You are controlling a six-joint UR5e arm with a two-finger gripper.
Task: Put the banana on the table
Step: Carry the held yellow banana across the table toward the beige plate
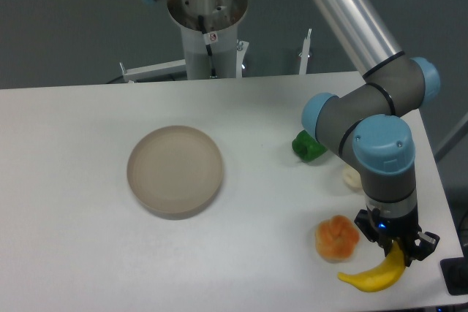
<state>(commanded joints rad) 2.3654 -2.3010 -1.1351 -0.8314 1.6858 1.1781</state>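
The bright-yellow banana [374, 276] is at the front right of the white table [88, 246], its left tip above the tabletop and its right end between the fingers of my gripper [398, 252]. The gripper points down and is shut on the banana's right end. The arm's wrist hides the top of that end. The banana's body hangs above the table, but I cannot tell how far.
A lumpy orange fruit [336, 238] sits just left of the gripper. A round beige dish [175, 170] stands at the table's middle. A green object [308, 145] and a pale object [352, 177] lie behind the arm. The table's right edge is close.
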